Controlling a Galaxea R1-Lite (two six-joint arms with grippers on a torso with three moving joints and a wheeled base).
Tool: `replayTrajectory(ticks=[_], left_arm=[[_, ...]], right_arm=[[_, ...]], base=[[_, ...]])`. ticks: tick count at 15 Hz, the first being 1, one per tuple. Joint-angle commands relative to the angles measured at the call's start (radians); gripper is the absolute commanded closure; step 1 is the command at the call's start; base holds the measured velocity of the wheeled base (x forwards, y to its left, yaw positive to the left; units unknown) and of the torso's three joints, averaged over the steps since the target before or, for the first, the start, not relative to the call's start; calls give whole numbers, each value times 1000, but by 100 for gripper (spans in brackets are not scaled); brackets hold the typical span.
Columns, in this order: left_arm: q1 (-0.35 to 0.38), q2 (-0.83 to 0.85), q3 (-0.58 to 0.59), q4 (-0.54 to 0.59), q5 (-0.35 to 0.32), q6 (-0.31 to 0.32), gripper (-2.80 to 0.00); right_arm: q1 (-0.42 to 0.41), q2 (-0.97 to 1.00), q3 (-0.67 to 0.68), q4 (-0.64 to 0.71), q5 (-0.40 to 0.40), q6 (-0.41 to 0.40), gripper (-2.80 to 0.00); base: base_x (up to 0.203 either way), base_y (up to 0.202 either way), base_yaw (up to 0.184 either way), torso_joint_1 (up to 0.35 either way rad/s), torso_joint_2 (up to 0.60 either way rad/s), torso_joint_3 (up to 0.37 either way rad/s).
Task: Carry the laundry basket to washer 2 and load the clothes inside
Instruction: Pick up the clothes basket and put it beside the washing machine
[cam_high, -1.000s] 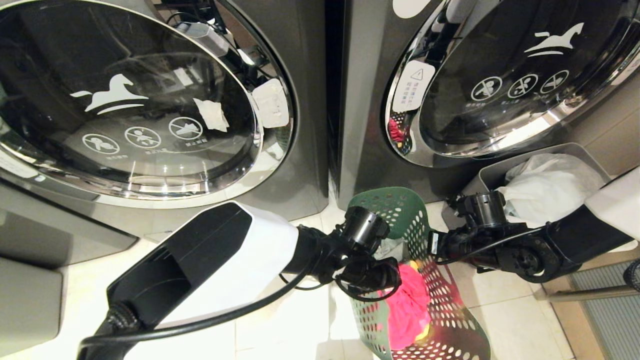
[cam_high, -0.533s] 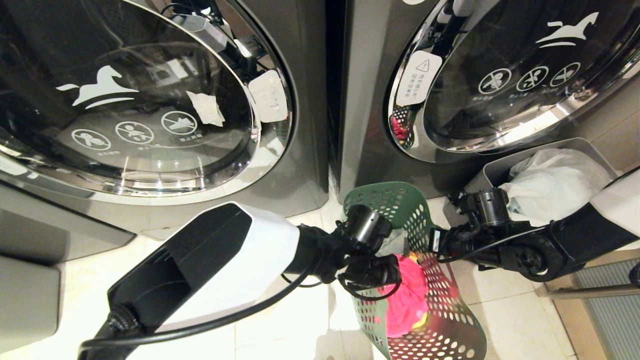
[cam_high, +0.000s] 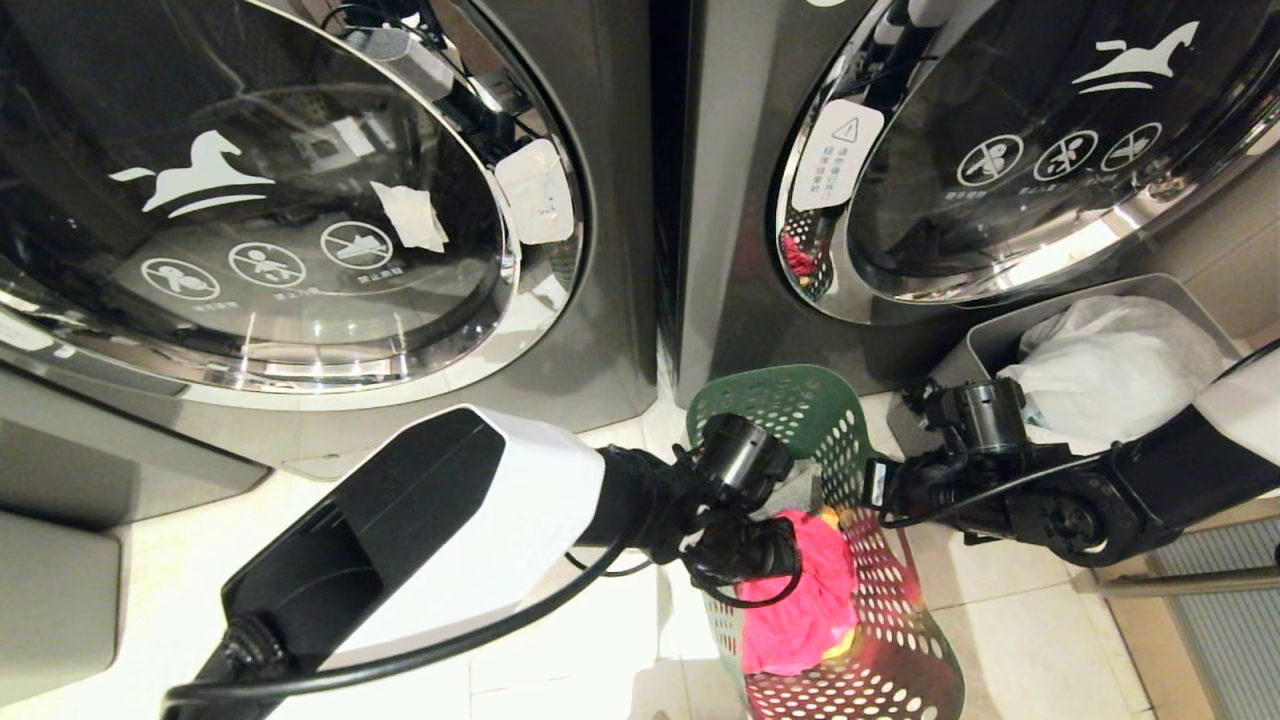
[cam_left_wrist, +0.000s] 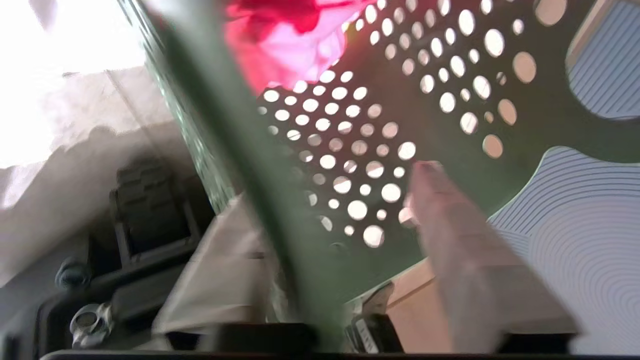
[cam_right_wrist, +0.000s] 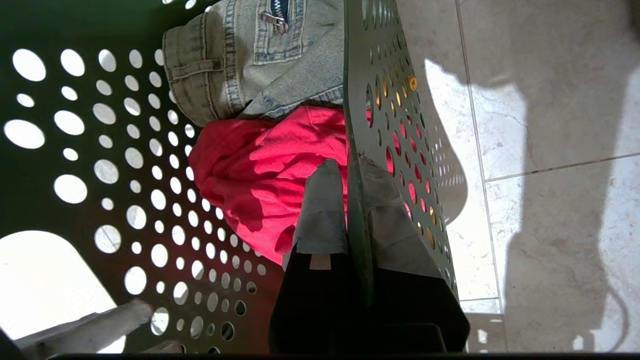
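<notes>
- Straddling the near wall of the laundry basket (cam_left_wrist: 280, 165), the left gripper (cam_left_wrist: 330, 200) has its fingers spread, one inside and one outside, neither pressing the plastic.
- The right gripper (cam_right_wrist: 350, 200) is clamped on the basket's opposite wall, one finger (cam_right_wrist: 325, 210) inside against the pink-red garment (cam_right_wrist: 270, 175).
- A denim garment (cam_right_wrist: 250, 65) lies beyond the pink-red one.
- The basket stands on floor tiles (cam_high: 1010, 620) below two washers (cam_high: 620, 330), beside a grey bin (cam_high: 990, 345) holding a white bag (cam_high: 1110, 365).
</notes>
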Motion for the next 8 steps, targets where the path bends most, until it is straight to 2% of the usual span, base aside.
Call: replayTrajectory(ticks=[1,3,4,5,8], left_arm=[[1,-33,4,31,10,-5,-280],[6,-56,6,86,99,-6,-280],[8,-67,8,95,181,-10,-280],[11,-91,15,97,211,-19,-280],[14,-128,24,73,193,-87,-280]], right_arm=[[0,-4,7,-6,0,3,0],[0,-4,19,-6,0,6,0],[2,-4,27,-6,0,6,0],[2,-4,34,-6,2,6,0],[3,-4,45,-7,2,6,0]], base=[[0,0,0,0,0,0],[0,0,0,0,0,0],[0,0,0,0,0,0],[0,0,0,0,0,0],[0,0,0,0,0,0]])
